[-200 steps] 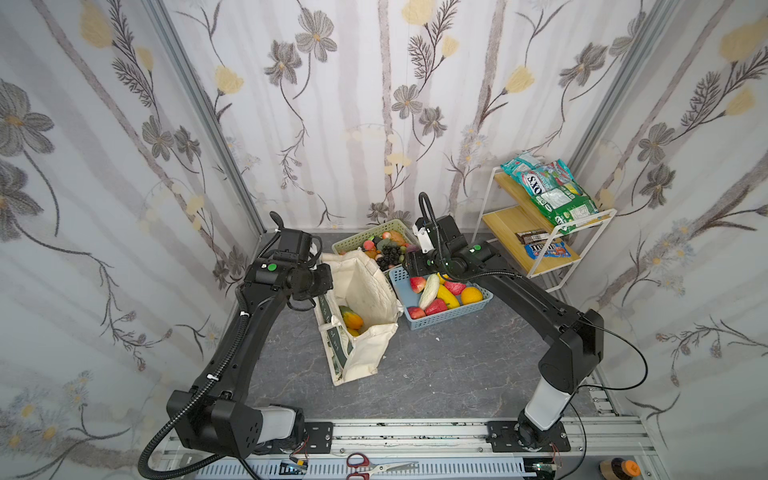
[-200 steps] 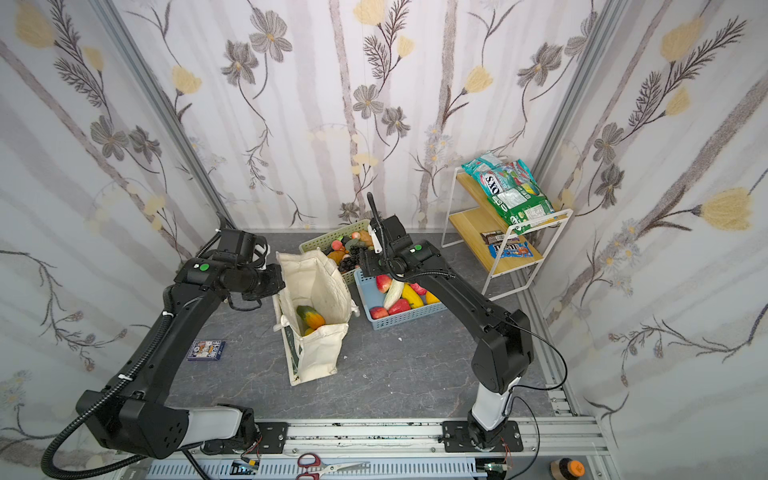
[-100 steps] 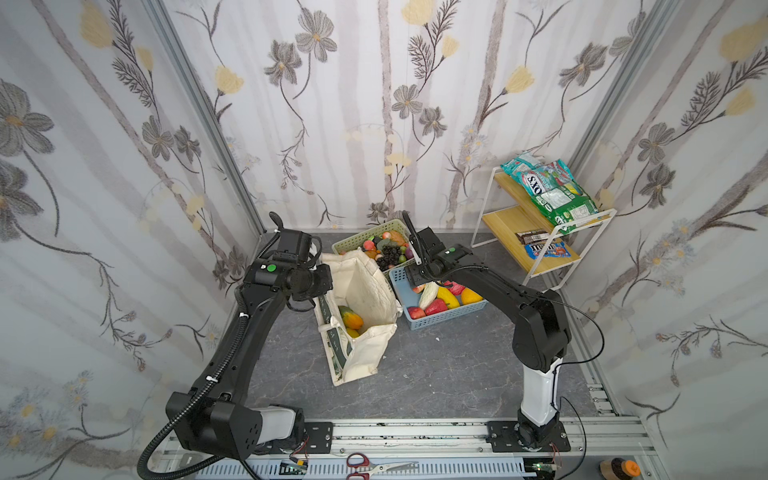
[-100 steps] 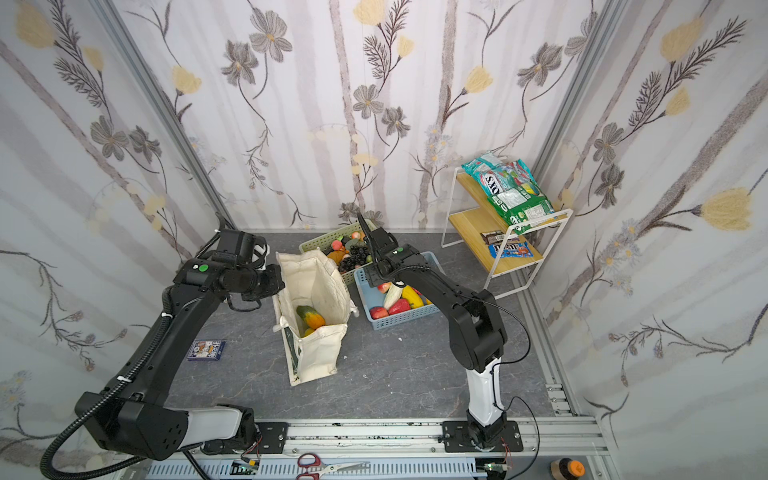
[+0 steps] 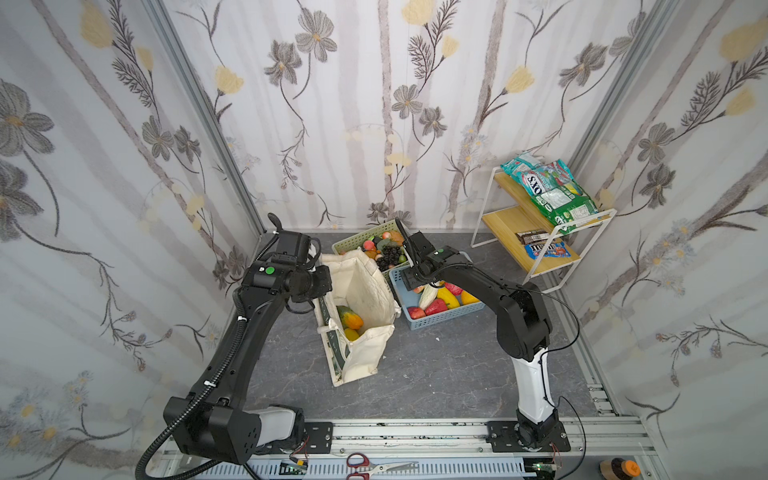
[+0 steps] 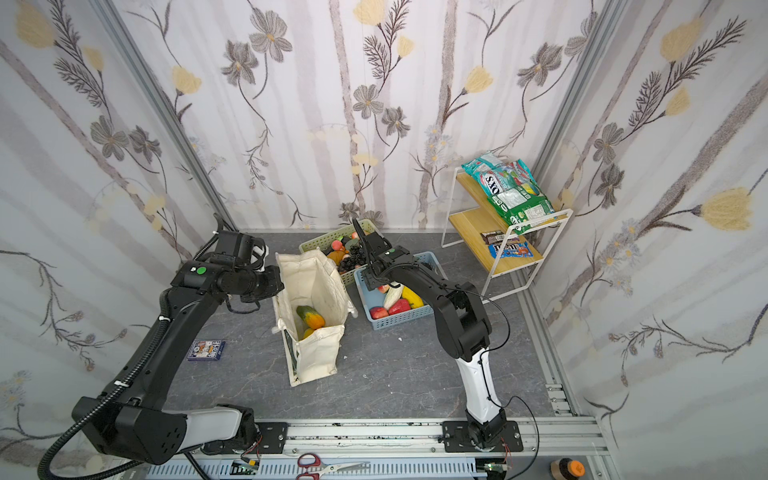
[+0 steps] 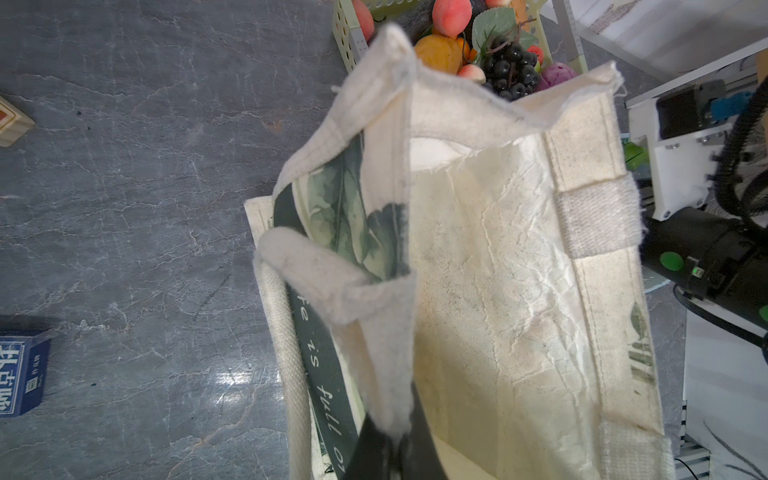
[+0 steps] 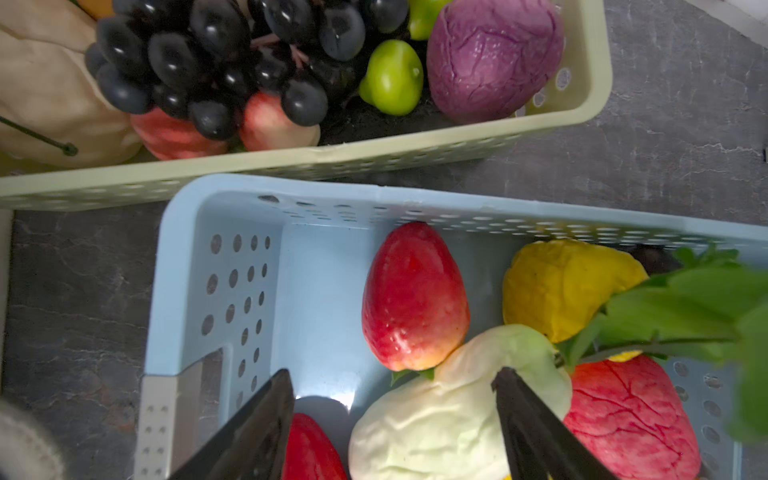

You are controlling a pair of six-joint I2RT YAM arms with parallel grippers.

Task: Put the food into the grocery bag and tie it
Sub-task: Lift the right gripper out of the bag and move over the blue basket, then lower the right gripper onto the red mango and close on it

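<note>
Gripping the grocery bag (image 7: 498,291) by its rim with closed left jaws to hold the mouth wide on the desk (image 5: 436,374); hovering with right jaws spread over a white vegetable (image 8: 449,415) in the blue basket (image 8: 291,193), likely next in.

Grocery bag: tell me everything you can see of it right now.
The grocery bag is a cream canvas tote, creased and slightly soiled inside, with a green leaf print, a dark green band of white lettering and thick woven handles. It stands upright on the grey floor, mouth open, beside the green basket. The left tool is shut on its rim, pinching a fold. Inside lie a green-orange fruit and a yellow fruit.
</note>
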